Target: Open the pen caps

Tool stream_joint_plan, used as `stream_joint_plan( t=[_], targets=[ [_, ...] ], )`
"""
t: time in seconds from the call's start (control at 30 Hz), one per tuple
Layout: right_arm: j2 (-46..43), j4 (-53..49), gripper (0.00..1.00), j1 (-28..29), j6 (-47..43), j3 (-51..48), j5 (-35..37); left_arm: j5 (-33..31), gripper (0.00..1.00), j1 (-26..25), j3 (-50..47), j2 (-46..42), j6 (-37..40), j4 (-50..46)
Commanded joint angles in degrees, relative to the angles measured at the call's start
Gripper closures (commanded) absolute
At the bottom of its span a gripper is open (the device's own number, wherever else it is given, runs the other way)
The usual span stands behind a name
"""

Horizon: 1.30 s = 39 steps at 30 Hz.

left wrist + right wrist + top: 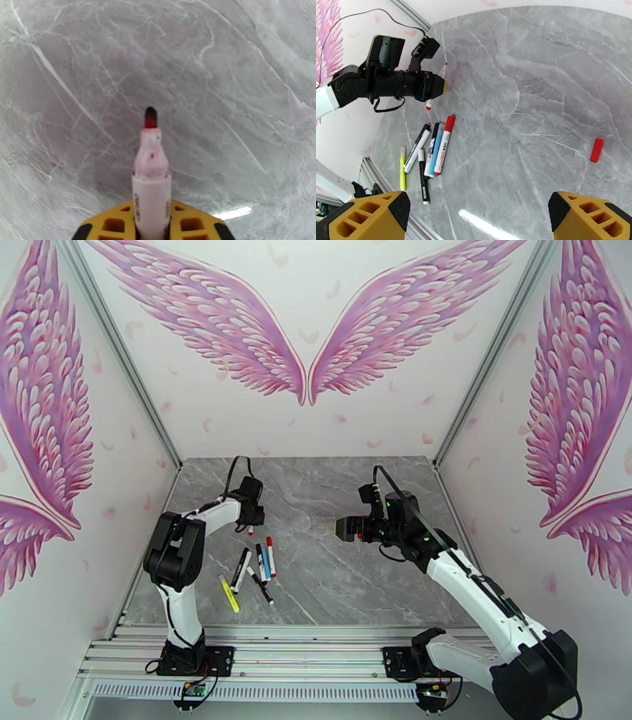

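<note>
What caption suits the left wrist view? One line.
Left claw holds an uncapped red marker, tip exposed, over the grey marble table.

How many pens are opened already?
One looks done: the red marker in the left gripper shows its bare tip, and a red cap lies alone on the table. The right gripper is open and empty. The pens lying together look still capped.

Looks like a robot-lab booth: grey marble-look tabletop (pixel 340 579) boxed by white walls (pixel 316 433) with pink wings (pixel 225 327), aluminium rails (pixel 316 652) at near edge.
</note>
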Motion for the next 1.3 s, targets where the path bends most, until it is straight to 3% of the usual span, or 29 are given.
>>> stream_joint_plan(
  t=[0.0,0.3,0.73,1.27],
  targets=[
    [-1.33,0.83,0.01,0.84,1.41,-0.81,-0.43,-0.87,0.97,0.28,2.14,2.21,-0.07,-1.65],
    [-1.47,1.54,0.01,2.08,2.51,-0.78,0.40,-1.21,0.91,0.27,3.42,4.91,-1.08,-2.95],
    [-1.30,0.40,0.01,2.87,2.03,-0.14,1.13,-1.65,0.66,0.36,4.99,6.47,-1.77,-5.06],
    [-1.54,-0.49,0.01,3.75,1.24,0.56,1.60,-1.75,0.60,0.89,7.15,5.33,-1.84,-7.63]
  ],
)
